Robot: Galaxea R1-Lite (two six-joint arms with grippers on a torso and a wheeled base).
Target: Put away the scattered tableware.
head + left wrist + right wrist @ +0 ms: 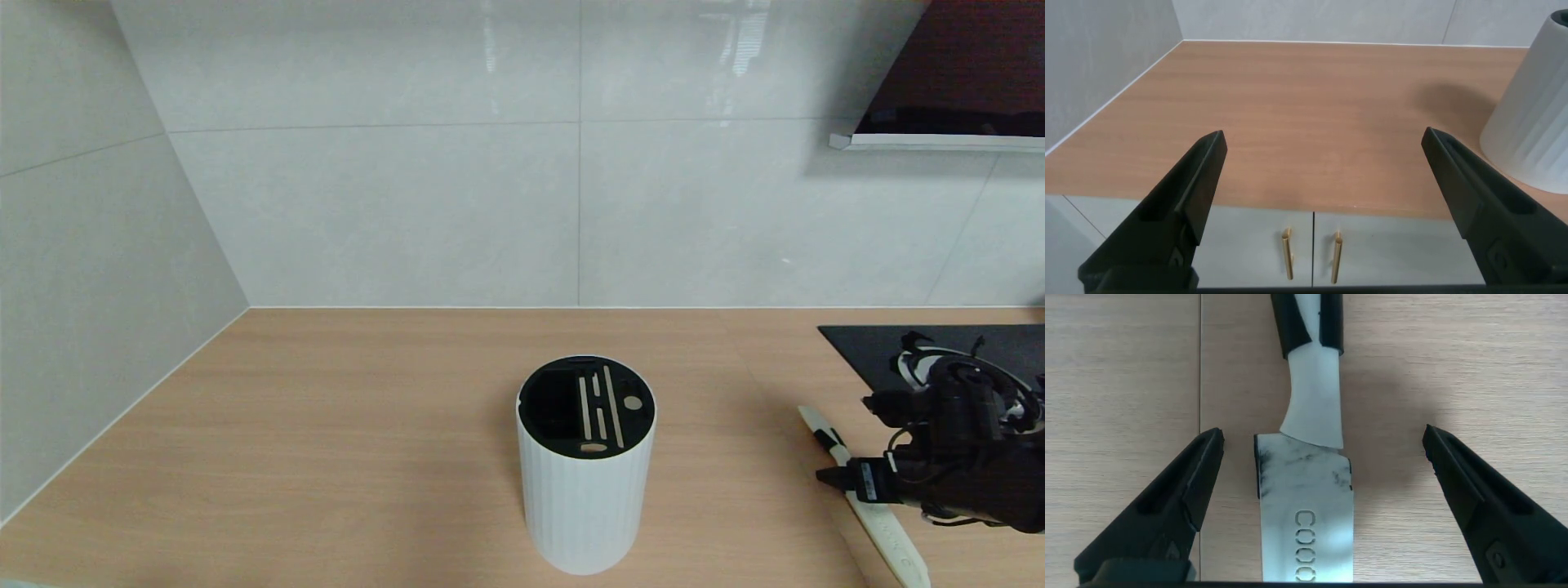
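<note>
The right arm point(963, 441) is mostly black. Its bulky, jointed wrist is wrapped in looping black cables, and a small grey label sits on the block nearest the right gripper point(845, 438). Its fingers point(1167, 506) are matte black wedges, broad at the base, tapering to blunt tips with bevelled edges. The left gripper point(1323, 137) has fingers point(1176, 212) of the same matte black, tapered shape.

Right arm point(967, 457) low at four o'clock, wrist turned toward nine o'clock, right gripper point(1321, 498) jaws spread wide, left gripper point(1323, 204) jaws likewise apart.
</note>
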